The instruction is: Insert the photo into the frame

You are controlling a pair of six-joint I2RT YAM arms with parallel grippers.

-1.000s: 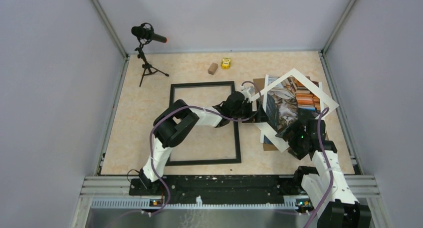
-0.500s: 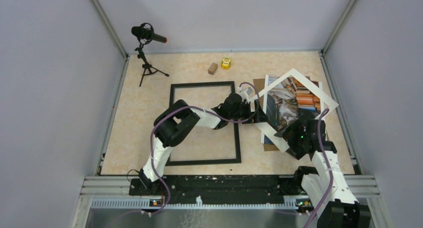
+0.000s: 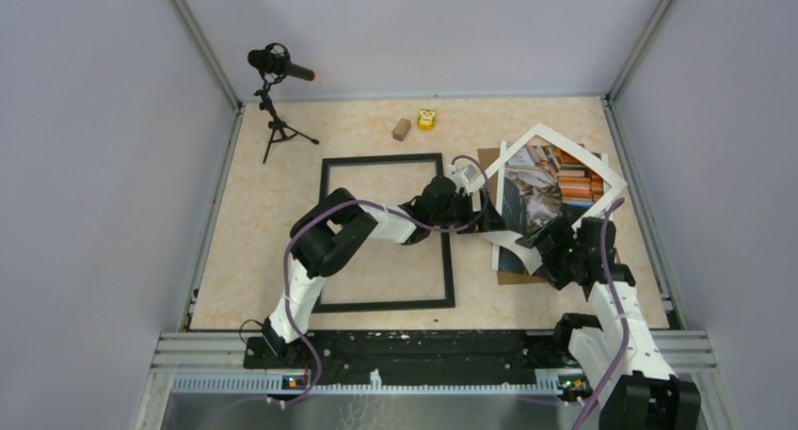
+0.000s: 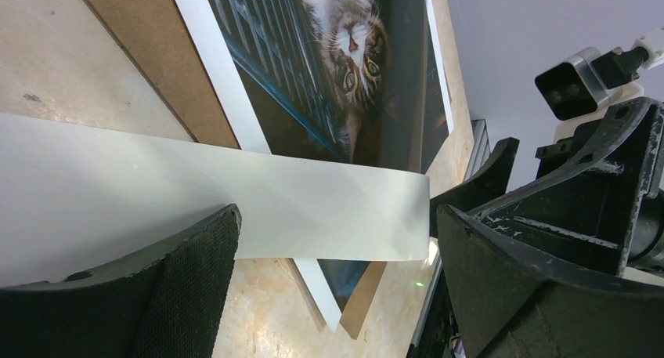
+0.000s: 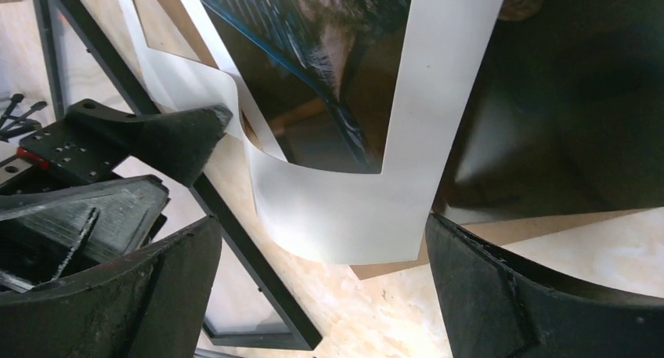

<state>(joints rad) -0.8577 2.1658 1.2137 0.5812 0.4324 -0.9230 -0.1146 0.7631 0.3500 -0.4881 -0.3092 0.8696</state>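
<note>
Two arms, top view: both reach for the photo [image 3: 550, 178] on the right of the table. The left gripper [image 3: 491, 219] is at its left edge and the right gripper [image 3: 549, 240] at its near edge.
Photo: it lies over a brown cardboard board [image 3: 516, 278], under a loose white mat that lies askew with its near corner curling. It is just right of the frame, and none of it is inside.
Frame: the frame [image 3: 381, 157] is a thin black rectangle, flat on the mottled beige table [image 3: 263, 214]. The left arm crosses its right bar.
Around: a microphone on tripod [image 3: 276, 68] stands far left. A small brown block [image 3: 402, 129] and a yellow object [image 3: 427, 119] sit beyond the frame.
Left wrist view: the textured black fingers [image 4: 168, 291] are spread wide. A glossy white strip of the mat runs across the gap, pinched by neither. The cat print and cardboard lie beyond.
Right wrist view: the fingers [image 5: 133, 295] are spread wide. The loose white mat curls between them, unclamped. The frame's bar lies lower left, and the left gripper is beside the curl.
</note>
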